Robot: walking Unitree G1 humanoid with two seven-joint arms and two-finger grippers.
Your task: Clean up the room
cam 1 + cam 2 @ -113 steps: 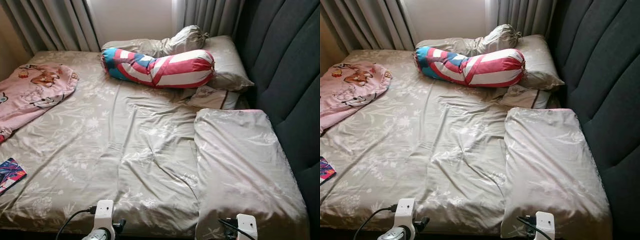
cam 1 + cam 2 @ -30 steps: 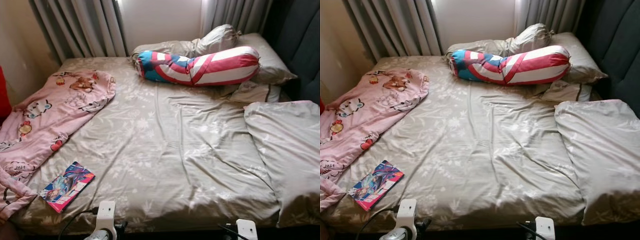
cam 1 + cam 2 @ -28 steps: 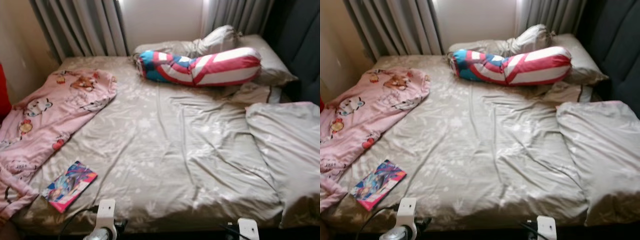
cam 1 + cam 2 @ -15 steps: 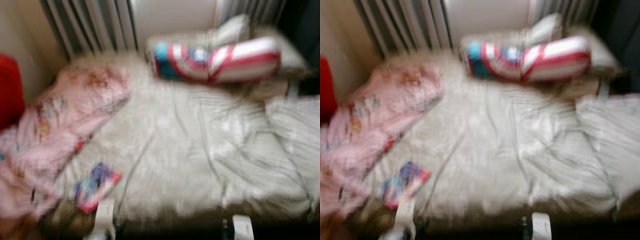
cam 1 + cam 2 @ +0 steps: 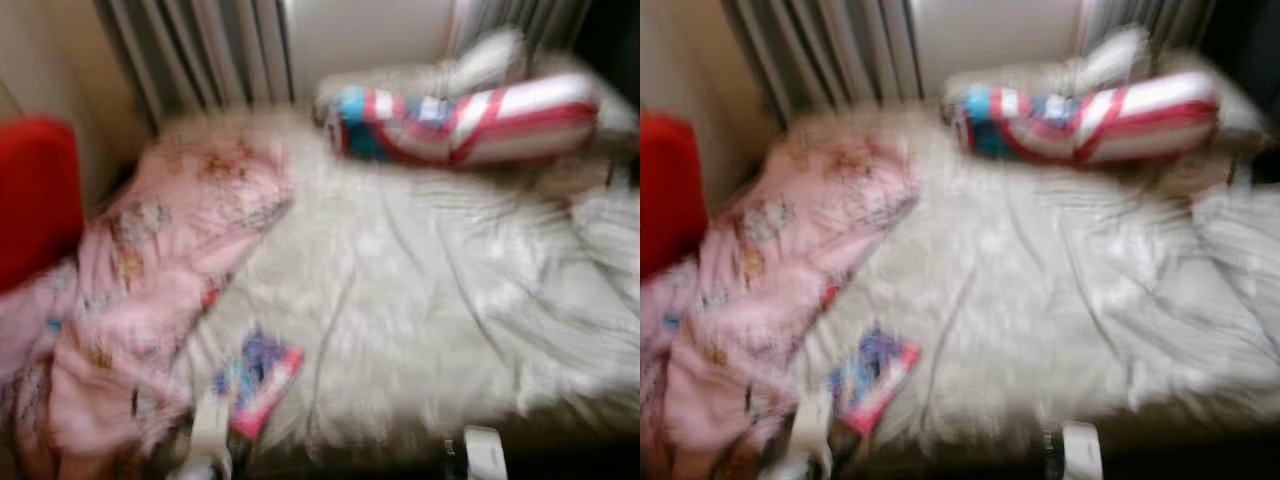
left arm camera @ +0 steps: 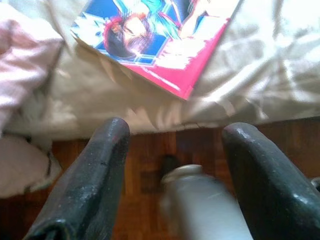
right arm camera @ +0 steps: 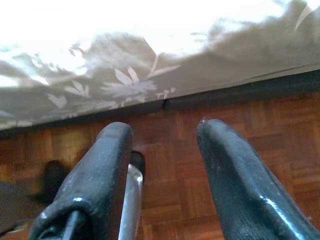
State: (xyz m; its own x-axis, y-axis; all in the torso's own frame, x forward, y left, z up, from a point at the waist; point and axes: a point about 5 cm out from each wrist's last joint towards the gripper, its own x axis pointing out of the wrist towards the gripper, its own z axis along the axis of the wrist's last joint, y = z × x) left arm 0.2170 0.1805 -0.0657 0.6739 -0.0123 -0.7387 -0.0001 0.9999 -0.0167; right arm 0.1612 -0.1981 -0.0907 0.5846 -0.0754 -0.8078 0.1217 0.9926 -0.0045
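The bed (image 5: 420,300) wears a crumpled beige sheet with a pale leaf print, all of it blurred. A pink cartoon-print blanket (image 5: 150,290) sprawls over its left side and spills off the near corner. Just beside that, near the front edge, lies a bright comic book (image 6: 155,35). At the far end rest a red, white and blue bolster (image 5: 465,118) and beige pillows (image 5: 1110,62). Below is wooden parquet floor (image 7: 260,130).

Bed middle: bare sheet (image 5: 420,300), open room to reach (views blurred).
Left side: pink blanket (image 5: 150,280) heaped, book (image 5: 258,380) just beside it at the near edge.
Far end: striped bolster (image 5: 465,118) lies across.
Below: wood floor (image 7: 170,155) open along the bed edge.
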